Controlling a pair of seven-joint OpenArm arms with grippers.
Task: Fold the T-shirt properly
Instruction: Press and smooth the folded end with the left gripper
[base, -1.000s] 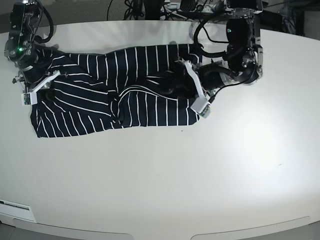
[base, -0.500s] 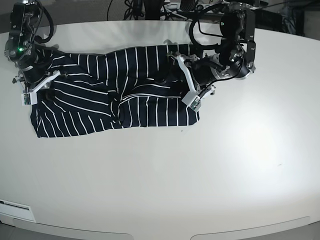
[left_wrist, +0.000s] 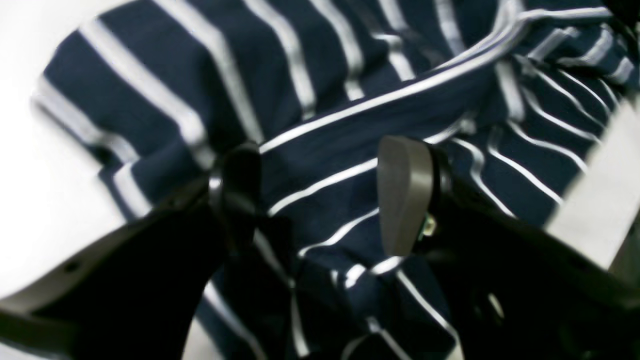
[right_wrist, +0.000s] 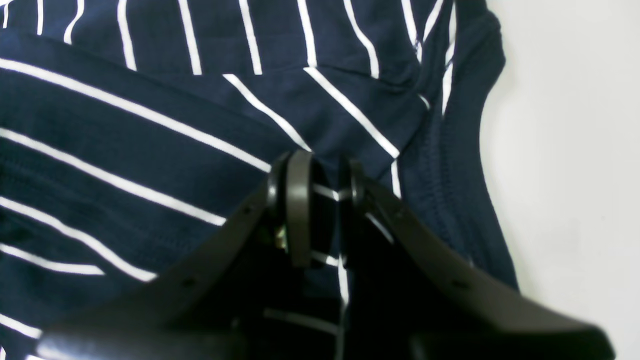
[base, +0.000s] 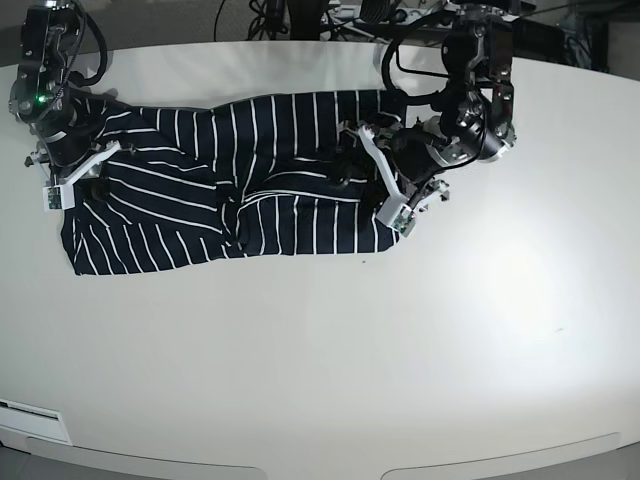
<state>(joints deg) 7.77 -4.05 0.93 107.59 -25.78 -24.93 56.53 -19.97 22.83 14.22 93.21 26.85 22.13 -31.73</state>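
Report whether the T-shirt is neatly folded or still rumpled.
Still rumpled: the T-shirt lies stretched across the table with bunched creases mid-body and uneven, overlapping layers.

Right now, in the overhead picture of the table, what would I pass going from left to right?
The right gripper pinching the shirt's end → the striped T-shirt spread over the table → the left gripper, open at the shirt's other end → bare white table.
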